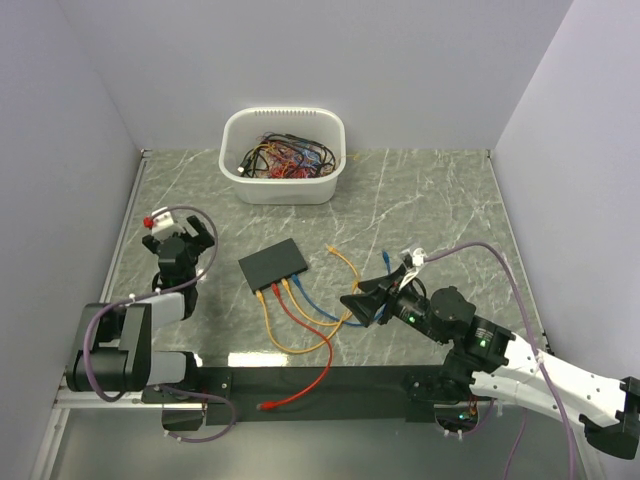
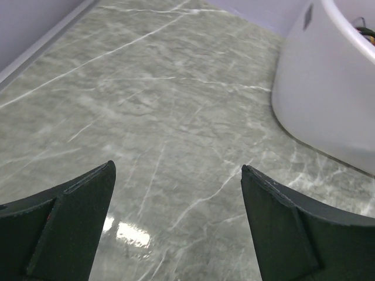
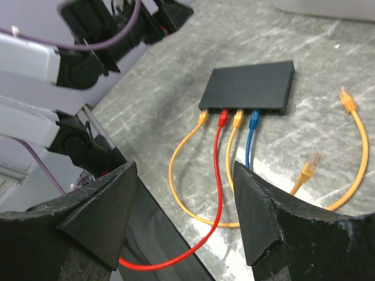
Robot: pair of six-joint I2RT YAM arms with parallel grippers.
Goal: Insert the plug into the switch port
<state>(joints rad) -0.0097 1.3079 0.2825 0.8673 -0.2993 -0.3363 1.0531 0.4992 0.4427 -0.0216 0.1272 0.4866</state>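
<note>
Grippers: the right gripper point(image 3: 183, 187) has its jaws wide apart with nothing between them and hovers high at centre right of the overhead view. The left gripper point(image 2: 177, 175) is wider still and empty, at the left of that view, well apart from the work.
Under the right gripper: loops of the seated cables point(image 3: 218, 158) (yellow, red, yellow and blue).
Plug: a yellow plug point(image 3: 310, 165) on a loose yellow cable lies free on the marble table point(image 1: 430, 200), at the right of the right wrist view. It is probably the one to pick.
Switch port: the switch port point(image 3: 270, 110) is on the near edge of the black switch point(image 3: 249, 88), upper centre of that view, right of the blue plug point(image 3: 254, 120). The single sockets are too blurred to tell apart.
Beyond: a white tub point(image 1: 283, 155) of spare cables sits at top centre.
Risk, wrong grab: closing lower down could catch a seated cable and tug it out.
Risk, sliding: nothing braces the switch, so a push may shove it away.
Risk, jamming: a plug held tilted or with its clip turned wrongly would stop at the socket mouth.
</note>
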